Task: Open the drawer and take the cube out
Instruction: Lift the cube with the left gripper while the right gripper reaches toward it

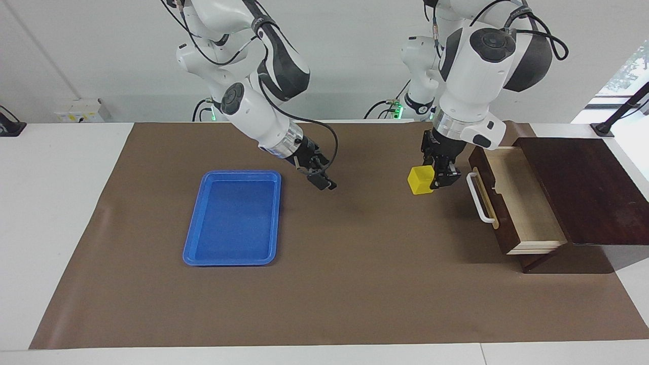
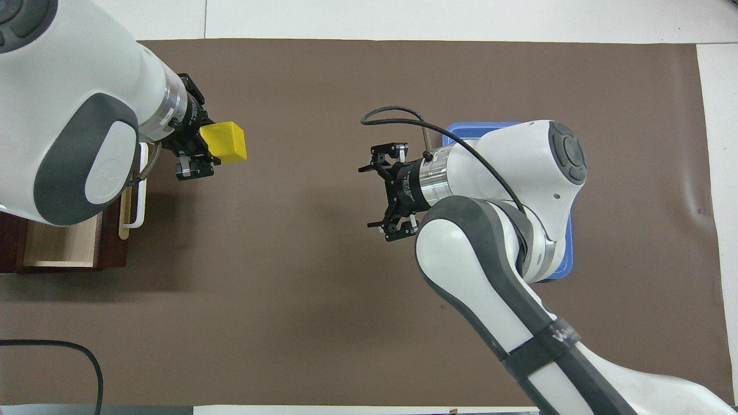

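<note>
Facing view: the left hand pinches the cube over the brown surface, beside the pulled-out drawer. Overhead view: the right hand hangs spread between cube and blue tray.

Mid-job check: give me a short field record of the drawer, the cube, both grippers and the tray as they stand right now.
drawer: pulled open, inside looks bare
cube: out of the drawer, held in the air over the mat in front of the drawer
left gripper: shut on the cube
right gripper: open, holding nothing, over the mat between tray and cube
tray: nothing in it, at the right arm's end of the table
</note>
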`<action>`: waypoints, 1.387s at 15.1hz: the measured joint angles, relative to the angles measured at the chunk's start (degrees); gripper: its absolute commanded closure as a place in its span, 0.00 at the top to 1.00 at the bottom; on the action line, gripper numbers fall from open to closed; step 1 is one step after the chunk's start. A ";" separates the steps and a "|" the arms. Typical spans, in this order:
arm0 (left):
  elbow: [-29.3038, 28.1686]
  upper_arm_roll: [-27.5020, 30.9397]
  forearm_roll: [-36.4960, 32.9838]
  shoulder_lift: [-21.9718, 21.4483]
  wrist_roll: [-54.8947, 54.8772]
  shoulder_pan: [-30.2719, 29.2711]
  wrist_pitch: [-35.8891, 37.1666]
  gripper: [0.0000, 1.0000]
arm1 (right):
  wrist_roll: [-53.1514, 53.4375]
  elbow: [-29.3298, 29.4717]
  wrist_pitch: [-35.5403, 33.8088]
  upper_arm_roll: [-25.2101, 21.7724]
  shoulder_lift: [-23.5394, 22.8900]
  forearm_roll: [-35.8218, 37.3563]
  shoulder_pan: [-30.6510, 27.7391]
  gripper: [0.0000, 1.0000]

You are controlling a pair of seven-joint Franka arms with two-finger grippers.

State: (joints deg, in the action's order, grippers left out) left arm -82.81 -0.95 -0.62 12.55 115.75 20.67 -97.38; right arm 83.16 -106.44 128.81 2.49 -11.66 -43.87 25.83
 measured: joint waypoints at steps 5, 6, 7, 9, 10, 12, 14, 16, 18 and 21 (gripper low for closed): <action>-0.08 -0.03 0.01 -0.01 0.46 0.17 -0.19 0.00 | 7.84 6.09 4.06 0.02 -5.25 -0.79 5.17 1.00; -0.09 -0.03 0.02 -0.01 0.47 0.19 -0.20 0.00 | 9.70 8.24 4.08 0.00 -6.72 -0.79 5.33 1.00; -0.09 -0.04 0.04 -0.01 0.47 0.27 -0.20 0.00 | 11.78 10.92 4.06 0.01 -8.55 -0.79 5.49 1.00; -0.10 -0.04 0.05 -0.01 0.49 0.55 -0.21 0.00 | 15.76 16.91 3.75 -0.05 -12.72 -0.21 6.42 1.00; -0.10 -0.04 0.05 -0.01 0.54 0.69 -0.22 0.00 | 17.28 19.26 3.02 -0.05 -14.51 1.28 6.86 1.00; -0.10 -0.04 0.05 -0.01 0.57 0.79 -0.23 0.00 | 18.76 21.75 -0.81 -0.16 -16.41 3.73 6.99 1.00; -0.10 -0.03 0.05 -0.01 0.57 0.79 -0.24 0.00 | 18.79 22.82 -3.56 -0.55 -16.74 4.70 6.74 1.00; -0.10 -0.02 0.05 -0.01 0.57 0.79 -0.26 0.00 | 18.96 23.56 -5.64 -0.95 -16.75 4.75 6.72 1.00; -0.10 -0.02 0.05 -0.01 0.57 0.79 -0.32 0.00 | 20.52 25.41 -6.82 -1.02 -16.96 4.82 6.72 1.00; -0.10 -0.02 0.05 -0.02 0.57 0.79 -0.46 0.00 | 23.54 30.16 -7.30 -1.06 -18.39 4.89 6.72 1.00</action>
State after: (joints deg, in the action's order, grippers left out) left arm -82.91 -0.97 -0.57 12.53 116.32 21.46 -97.84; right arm 106.70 -76.28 121.51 1.42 -30.05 -38.98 32.55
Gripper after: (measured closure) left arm 0.449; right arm 0.000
